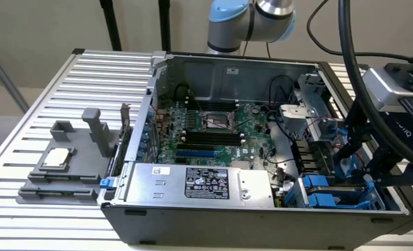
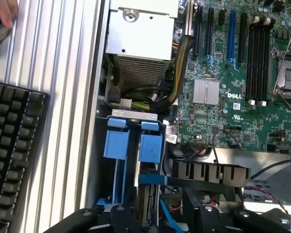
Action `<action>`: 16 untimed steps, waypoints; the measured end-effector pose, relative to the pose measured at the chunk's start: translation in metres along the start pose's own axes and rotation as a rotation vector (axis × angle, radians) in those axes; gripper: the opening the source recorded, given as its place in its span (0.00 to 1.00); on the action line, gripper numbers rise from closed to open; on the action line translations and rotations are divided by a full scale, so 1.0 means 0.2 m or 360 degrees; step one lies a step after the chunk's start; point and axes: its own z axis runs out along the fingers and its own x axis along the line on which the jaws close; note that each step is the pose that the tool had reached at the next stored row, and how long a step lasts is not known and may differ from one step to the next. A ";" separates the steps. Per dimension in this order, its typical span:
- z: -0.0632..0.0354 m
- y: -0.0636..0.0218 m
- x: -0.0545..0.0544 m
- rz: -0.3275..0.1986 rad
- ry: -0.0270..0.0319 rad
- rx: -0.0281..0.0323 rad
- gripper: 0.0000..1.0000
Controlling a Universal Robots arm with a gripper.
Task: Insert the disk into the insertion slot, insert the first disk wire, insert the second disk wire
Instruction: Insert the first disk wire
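- The open computer case [image 1: 262,225] stands on the slatted metal worktop [image 1: 59,94], with the motherboard [image 1: 213,130] exposed
- The insertion slot [image 1: 316,183] sits in the case's near corner at the exterior view's right, beside the silver power-supply box [image 1: 199,183]; its blue rails and tabs are visible
- The tool [image 1: 365,175] is lowered over that slot, at the case's right wall
- In the wrist view the disk [image 2: 148,204] is seen on edge, upright in one channel of the slot, under a blue tab and directly at the tool
- Whether the tool is gripping the disk or standing wide around it cannot be told
- A grey fixture [image 1: 66,167] rests on the worktop at the exterior view's left, apart from the case
- A black keyboard [image 2: 12,155] lies on the worktop outside the case; a person's hand [image 2: 2,17] rests beyond it
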 end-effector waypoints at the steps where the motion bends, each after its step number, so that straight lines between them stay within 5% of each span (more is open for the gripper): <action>1: -0.005 0.000 0.01 0.0001 -0.00005 -0.00070 0.50; 7: -0.024 -0.025 0.06 0.0003 -0.00115 -0.00564 0.50; 13: -0.029 -0.101 0.07 -0.0001 -0.00618 -0.00693 0.50; 16: -0.030 -0.139 0.07 -0.0002 -0.00721 -0.00730 0.50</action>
